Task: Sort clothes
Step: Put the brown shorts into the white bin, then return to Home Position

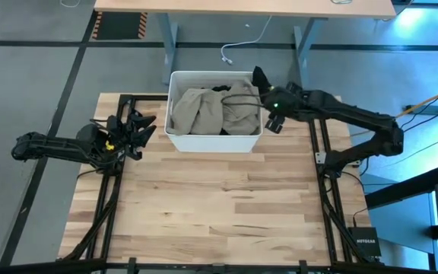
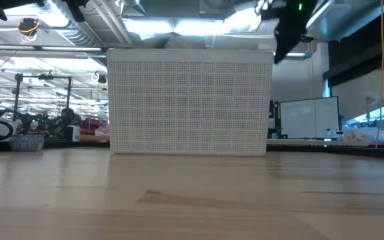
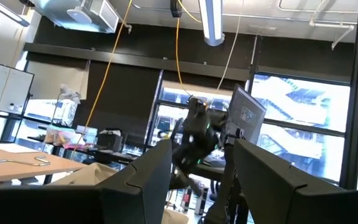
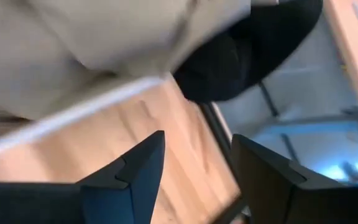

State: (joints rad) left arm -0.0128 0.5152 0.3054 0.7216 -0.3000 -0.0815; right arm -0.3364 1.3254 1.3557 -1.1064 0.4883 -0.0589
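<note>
Looking straight down, the high view shows a white rectangular plastic tub (image 1: 214, 138) at the far middle of the light wooden table (image 1: 219, 213). Crumpled khaki-beige garments (image 1: 215, 110) fill it, with a bit of black garment (image 1: 220, 89) showing at the far rim. The right gripper (image 1: 273, 122) hangs just beside the tub's right wall, near the far corner, its fingers apart and empty. The left gripper (image 1: 137, 129) waits at the table's left edge, a short gap from the tub, pointing toward it, fingers spread and holding nothing.

From table height, the low view shows the tub's perforated front wall (image 2: 189, 103) standing on the wood, with the right arm (image 2: 287, 27) coming down at its upper right corner; whether the fingers are apart cannot be told here.

The left wrist view looks past that arm's own two dark fingers (image 3: 148, 180), which are separated, toward the right arm (image 3: 197, 134) farther off in front of windows.

The right wrist view shows its own dark fingers (image 4: 135, 174) apart over the wood, with khaki-beige fabric (image 4: 73, 43) and black fabric (image 4: 247, 50) beyond them, untouched.
</note>
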